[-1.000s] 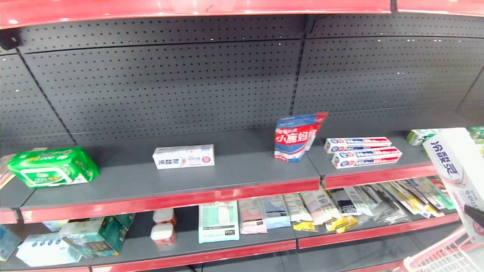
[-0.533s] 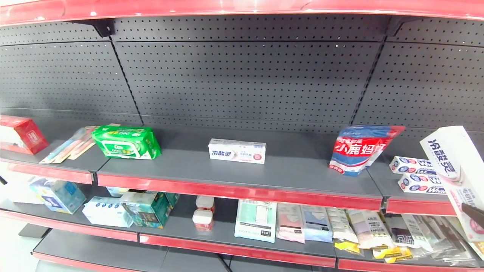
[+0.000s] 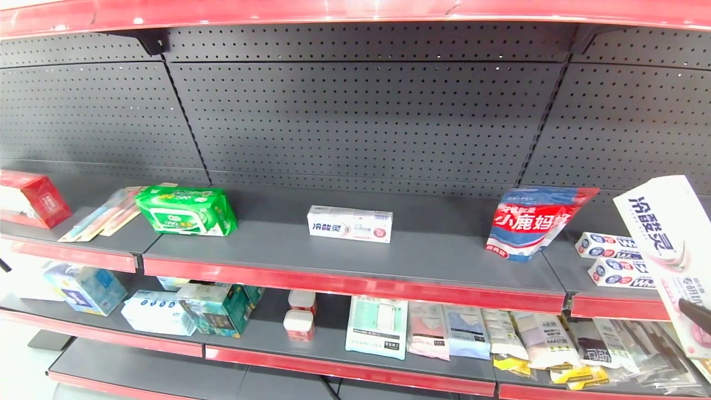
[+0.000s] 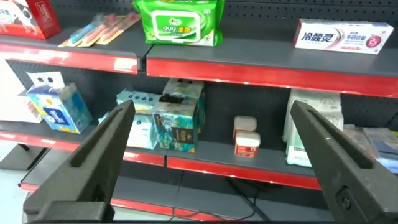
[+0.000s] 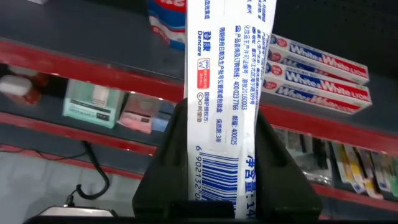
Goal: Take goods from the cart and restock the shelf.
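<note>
toothpaste box up at the shelf, view swung round to face the bay

the right pincer (image 5: 222, 127) is clamped on the lower end of the upright toothpaste box (image 3: 664, 244), jaws closed to its width; the left pincer (image 4: 211, 118) hangs wide open and empty. over the last second the head camera swung, so the whole shelf (image 3: 355, 283) slid across the picture, not the goods. the held box only rose and tilted a little. the matching box (image 3: 350, 224) lies well to the right pincer's left, beyond the pouch (image 3: 525, 222), so the carry is not done yet and the box must still go left before placing beside it.

Wipes pack (image 3: 186, 210) left of toothpaste box (image 3: 350, 224) on shelf (image 3: 344, 261); pouch (image 3: 530, 222) right.
</note>
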Tool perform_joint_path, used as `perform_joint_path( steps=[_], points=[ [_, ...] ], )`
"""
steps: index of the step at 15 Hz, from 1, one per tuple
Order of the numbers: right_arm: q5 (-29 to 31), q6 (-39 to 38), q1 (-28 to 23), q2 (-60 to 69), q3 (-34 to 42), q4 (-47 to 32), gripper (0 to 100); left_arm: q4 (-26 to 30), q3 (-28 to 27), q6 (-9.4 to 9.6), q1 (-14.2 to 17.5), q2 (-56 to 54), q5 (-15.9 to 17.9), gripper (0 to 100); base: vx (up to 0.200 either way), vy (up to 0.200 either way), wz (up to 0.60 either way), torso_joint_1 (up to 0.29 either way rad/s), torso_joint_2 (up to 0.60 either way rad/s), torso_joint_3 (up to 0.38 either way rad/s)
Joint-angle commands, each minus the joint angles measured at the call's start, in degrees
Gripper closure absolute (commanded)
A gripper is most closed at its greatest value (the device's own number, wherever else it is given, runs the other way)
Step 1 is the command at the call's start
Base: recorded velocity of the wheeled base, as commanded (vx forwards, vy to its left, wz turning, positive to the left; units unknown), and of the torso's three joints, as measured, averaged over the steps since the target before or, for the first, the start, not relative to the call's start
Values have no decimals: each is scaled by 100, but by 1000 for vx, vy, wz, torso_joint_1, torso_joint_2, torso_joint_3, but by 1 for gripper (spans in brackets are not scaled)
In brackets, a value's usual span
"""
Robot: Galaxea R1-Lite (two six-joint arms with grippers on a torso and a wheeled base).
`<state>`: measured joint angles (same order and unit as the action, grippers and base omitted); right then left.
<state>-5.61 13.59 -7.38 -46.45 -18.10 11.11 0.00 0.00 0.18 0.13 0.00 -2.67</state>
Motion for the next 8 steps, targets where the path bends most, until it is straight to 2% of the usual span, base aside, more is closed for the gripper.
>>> perform_joint_path(
  steps=[1,4,7,8],
  points=[
    [-46,-6,17,268,44,6,100,0,0,-1,4,9,3,0,0,0,0,0,0,0],
    [-19,-6,-1,285,114,6,100,0,0,-1,4,9,-5,0,0,0,0,0,0,0],
    [-11,-6,-1,294,167,6,100,0,0,-1,4,9,-5,0,200,0,0,-1,1,2],
    [-11,-6,-1,294,167,6,100,0,0,-1,4,9,3,0,0,0,0,0,0,0]
  ],
)
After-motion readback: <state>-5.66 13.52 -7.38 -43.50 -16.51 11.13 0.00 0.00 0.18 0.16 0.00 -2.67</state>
